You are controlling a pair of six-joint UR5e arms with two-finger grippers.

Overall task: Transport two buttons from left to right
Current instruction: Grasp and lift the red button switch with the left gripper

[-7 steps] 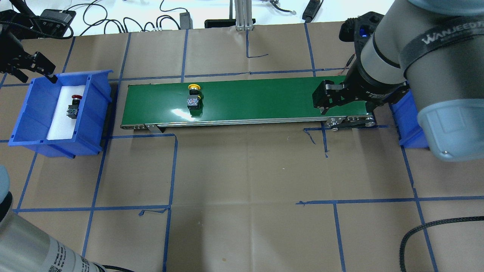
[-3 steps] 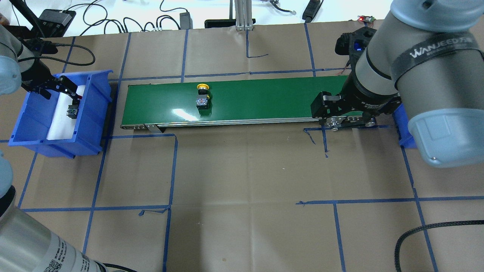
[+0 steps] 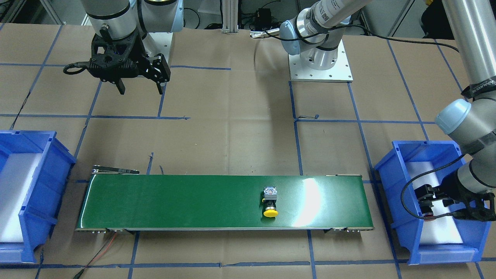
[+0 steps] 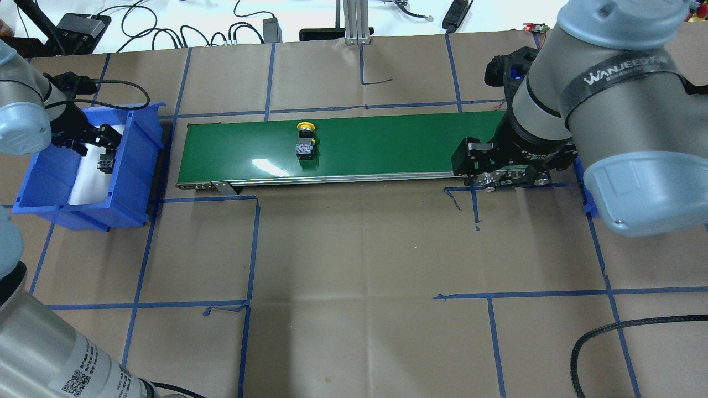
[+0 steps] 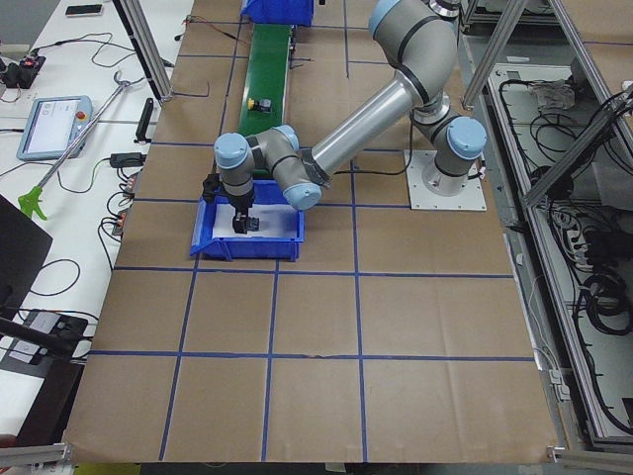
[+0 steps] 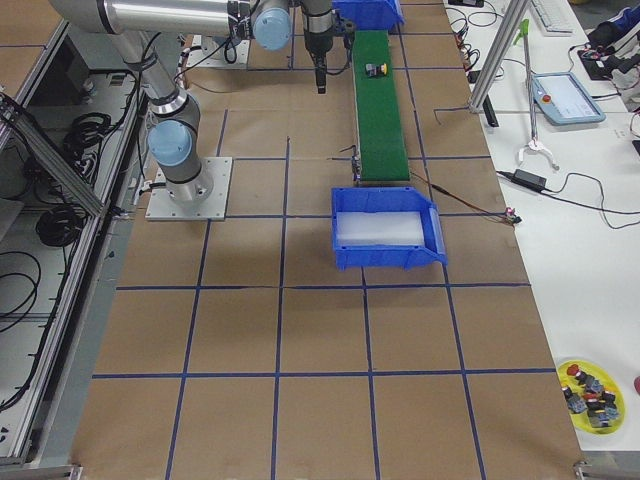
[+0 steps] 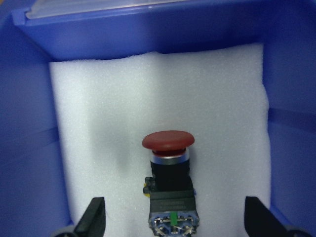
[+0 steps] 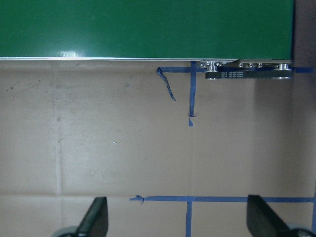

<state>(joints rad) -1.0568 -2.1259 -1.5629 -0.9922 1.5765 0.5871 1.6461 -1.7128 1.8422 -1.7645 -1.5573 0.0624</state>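
Black webbing strap (image 4: 625, 74) round the right arm reads "WANJEED"; the rest is cut off. There's a white QR sticker (image 4: 77, 381) on the left arm, too small for me to read.

Red mushroom-cap push-button (image 7: 169, 187): glossy domed cap, black body, grey rear block. The print on the body is blurred. It lies on its side on the white foam pad (image 7: 98, 123) inside the blue plastic bin (image 4: 138, 182) at the worktop's left end. My left gripper (image 7: 175, 219) is down in that bin. Jaws are released and spread wide either side of the button, with a clear gap on both sides and no contact.

Yellow mushroom-cap push-button (image 4: 305, 142), same build, lies on its side on the smooth green conveyor belt (image 4: 387, 143). It sits left of the belt's middle, cap by the far edge, rear block toward the robot.

Right gripper (image 8: 177, 219) hangs by the belt's right end, on the robot-side edge, over the brown kraft-paper worktop (image 4: 359, 249) with its blue tape grid (image 4: 254, 249). Jaws released, nothing between them.

A second blue plastic bin (image 3: 42, 186), also foam-lined, sits at the worktop's right end, just past the belt.
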